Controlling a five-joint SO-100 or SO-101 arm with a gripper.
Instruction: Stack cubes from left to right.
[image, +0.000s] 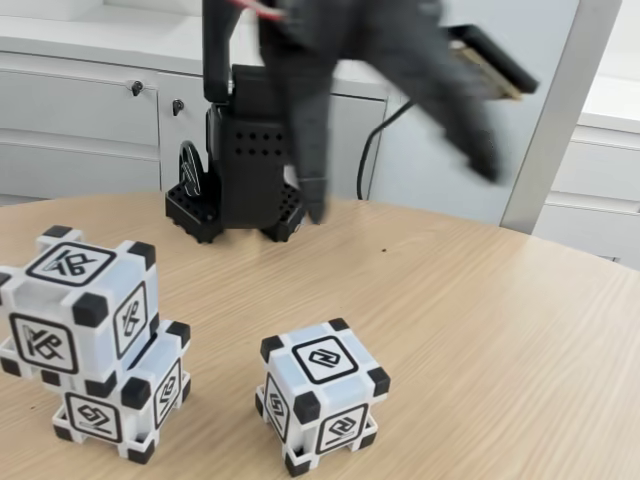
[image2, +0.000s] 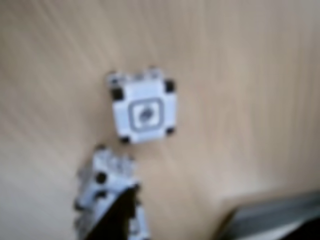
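Note:
Two cubes are stacked at the left of the fixed view, the upper cube (image: 80, 300) sitting skewed on the lower cube (image: 125, 405). A third cube (image: 322, 395) stands alone on the wooden table to their right. My gripper (image: 402, 195) hangs blurred high above the back of the table, its two dark fingers spread wide and nothing between them. In the blurred wrist view the single cube (image2: 144, 112) lies near the middle. The stack (image2: 107, 192) is at the lower left, partly covered by a dark finger (image2: 119, 215).
The black perforated robot base (image: 240, 170) stands at the table's far edge, with a black cable (image: 368, 150) behind it. White cabinets (image: 80, 110) run along the back. The round table's edge (image: 600, 262) curves away at the right.

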